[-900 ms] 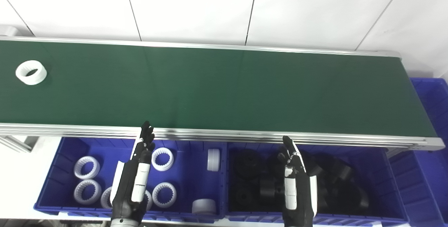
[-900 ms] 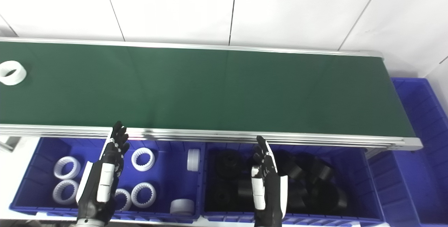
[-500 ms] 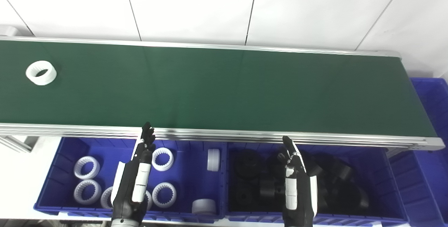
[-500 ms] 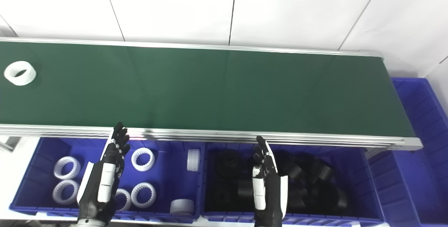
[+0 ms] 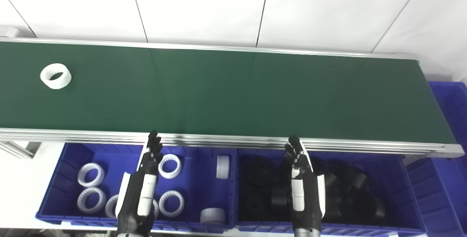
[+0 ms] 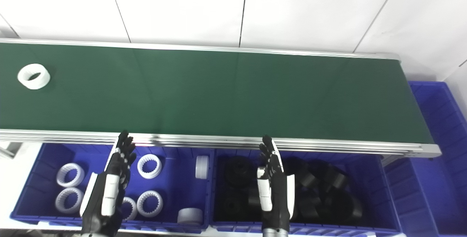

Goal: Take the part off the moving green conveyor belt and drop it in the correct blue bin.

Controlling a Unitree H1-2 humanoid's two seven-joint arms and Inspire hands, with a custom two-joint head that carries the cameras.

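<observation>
The white ring (image 5: 56,76) lies flat on the green belt (image 5: 233,91), bore upward, while the left hand (image 5: 140,193) and right hand (image 5: 304,189) hover empty with fingers extended.

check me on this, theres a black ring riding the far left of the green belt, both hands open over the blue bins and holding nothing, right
Not quite: the ring on the far left of the green belt is white, not black, as the left eye view shows. The rest holds: the left hand and right hand are open over the blue bins, holding nothing.
</observation>
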